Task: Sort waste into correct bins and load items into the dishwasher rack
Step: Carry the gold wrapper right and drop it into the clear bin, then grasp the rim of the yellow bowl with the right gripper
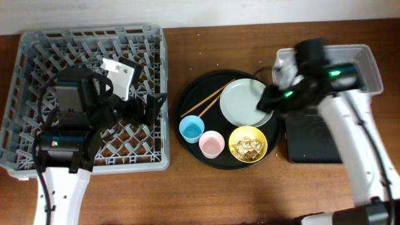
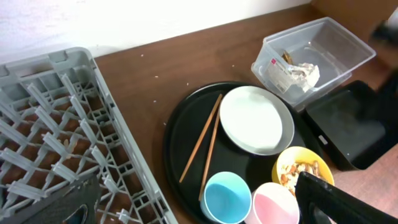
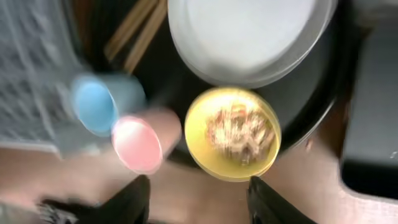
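- Sitting mid-frame in the right wrist view, the yellow bowl (image 3: 196, 134) carries loose scraps (image 3: 239, 132): light, stiff, spill-prone; pinch its rim, keeping it level.
- Fingers of the right end effector (image 3: 198, 190) and left end effector (image 1: 156, 109) are apart, empty.

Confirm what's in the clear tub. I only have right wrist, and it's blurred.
Observer: The clear tub holds the crumpled white napkin, with a brown piece beside it.
Operator: Left arm?
Observer: The left gripper hangs open over the dishwasher rack, holding nothing.
Operator: Right gripper, seen from above?
Observer: The right gripper is over the right edge of the plate, next to the tub.
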You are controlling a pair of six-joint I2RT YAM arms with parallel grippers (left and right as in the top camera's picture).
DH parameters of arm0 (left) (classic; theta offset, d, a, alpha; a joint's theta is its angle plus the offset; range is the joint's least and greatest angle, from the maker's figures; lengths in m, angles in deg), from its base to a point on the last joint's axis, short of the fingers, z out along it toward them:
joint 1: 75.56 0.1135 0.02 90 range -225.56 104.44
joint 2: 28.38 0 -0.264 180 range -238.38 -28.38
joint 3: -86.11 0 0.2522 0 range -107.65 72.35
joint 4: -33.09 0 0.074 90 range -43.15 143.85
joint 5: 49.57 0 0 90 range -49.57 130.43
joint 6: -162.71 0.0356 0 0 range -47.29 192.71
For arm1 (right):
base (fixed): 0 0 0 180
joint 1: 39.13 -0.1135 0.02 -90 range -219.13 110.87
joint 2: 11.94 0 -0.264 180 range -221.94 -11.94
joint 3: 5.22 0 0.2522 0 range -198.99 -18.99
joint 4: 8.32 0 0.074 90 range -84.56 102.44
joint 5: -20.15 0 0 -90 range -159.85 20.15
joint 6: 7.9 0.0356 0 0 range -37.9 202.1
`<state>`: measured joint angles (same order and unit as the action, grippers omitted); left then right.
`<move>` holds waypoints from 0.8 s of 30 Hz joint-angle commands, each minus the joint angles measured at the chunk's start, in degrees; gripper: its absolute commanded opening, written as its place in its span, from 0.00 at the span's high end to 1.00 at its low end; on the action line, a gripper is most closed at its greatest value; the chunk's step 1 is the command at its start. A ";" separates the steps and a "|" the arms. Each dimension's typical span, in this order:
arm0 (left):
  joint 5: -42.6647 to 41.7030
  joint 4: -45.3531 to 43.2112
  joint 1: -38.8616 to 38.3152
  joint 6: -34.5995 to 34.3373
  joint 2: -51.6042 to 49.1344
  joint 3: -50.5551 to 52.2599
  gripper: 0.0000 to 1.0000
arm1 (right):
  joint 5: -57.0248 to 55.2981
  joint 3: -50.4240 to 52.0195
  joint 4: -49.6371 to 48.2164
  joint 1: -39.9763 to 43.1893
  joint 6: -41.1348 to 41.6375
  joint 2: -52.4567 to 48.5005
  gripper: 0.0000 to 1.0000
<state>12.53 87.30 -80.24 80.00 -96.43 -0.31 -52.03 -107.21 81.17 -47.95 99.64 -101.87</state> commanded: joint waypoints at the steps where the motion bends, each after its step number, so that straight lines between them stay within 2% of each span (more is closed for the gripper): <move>1: -0.81 -0.22 0.09 -0.33 0.13 -0.98 0.01 | -3.78 8.07 -4.42 -10.21 -0.37 -1.53 0.55; 5: -0.81 0.81 0.09 -0.33 -0.20 -0.98 0.01 | -8.63 20.02 -20.24 -14.58 10.75 -1.53 0.59; 7: -0.81 0.81 0.11 -0.33 -0.20 -0.96 0.01 | -8.61 25.42 -27.74 -14.58 13.92 -2.03 0.59; 11: -0.81 0.83 0.09 -0.33 -0.20 -0.94 0.01 | -7.06 29.18 -34.45 -14.69 16.00 -5.99 0.59; 13: -0.81 0.83 0.09 -0.33 -0.20 -0.94 0.01 | -6.08 29.18 -36.76 -15.30 16.02 -8.94 0.62; 15: -0.81 0.83 0.09 -0.33 -0.20 -0.94 0.01 | -6.36 29.18 -35.15 -14.71 16.02 -10.21 0.71; 19: -0.81 0.83 0.09 -0.33 -0.20 -0.94 0.01 | -7.61 28.79 -32.96 -9.55 15.98 -10.10 0.76; 21: -0.81 0.83 0.11 -0.33 -0.20 -0.94 0.01 | -7.54 28.79 -32.63 -7.26 15.96 -10.10 0.94; 24: -0.81 0.83 0.09 -0.33 -0.20 -0.94 0.01 | -7.48 28.79 -32.59 -8.09 15.98 -10.10 0.96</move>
<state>12.53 88.10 -80.24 80.00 -96.43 -0.40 -58.87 -79.61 48.05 -55.71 114.92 -110.88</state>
